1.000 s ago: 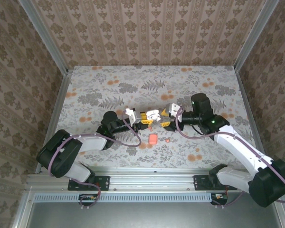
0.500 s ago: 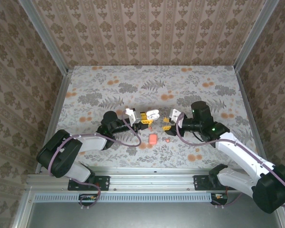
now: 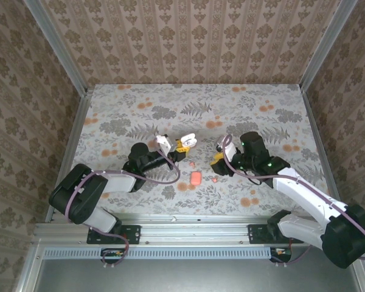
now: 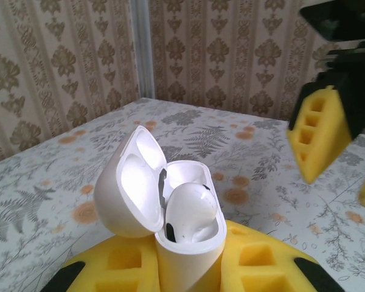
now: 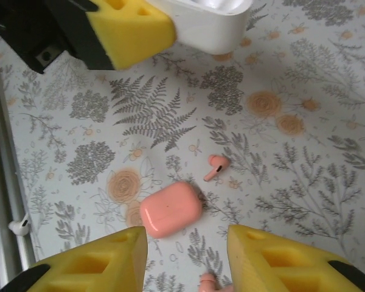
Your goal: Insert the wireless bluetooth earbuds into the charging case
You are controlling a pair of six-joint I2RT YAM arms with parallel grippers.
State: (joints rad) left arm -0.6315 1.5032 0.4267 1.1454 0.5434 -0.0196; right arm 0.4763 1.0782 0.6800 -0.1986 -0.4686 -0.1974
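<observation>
My left gripper is shut on the white charging case, held upright between its yellow pads with the lid swung open. One white earbud sits in the case. In the top view the left gripper holds that case mid-table. My right gripper is open, well above the table, near a closed coral case. One coral earbud lies beyond that case. Another coral earbud lies between the right fingers. A second white earbud lies far left.
In the top view the right gripper hovers right of the coral case, with coral earbuds on the flowered tabletop. Patterned walls and metal rails enclose the table. The right gripper's yellow finger hangs ahead of the left wrist camera.
My right gripper has drawn back from the white case, toward the near edge, and come down over the coral earbuds. The left gripper has shifted the open case slightly left and away.
</observation>
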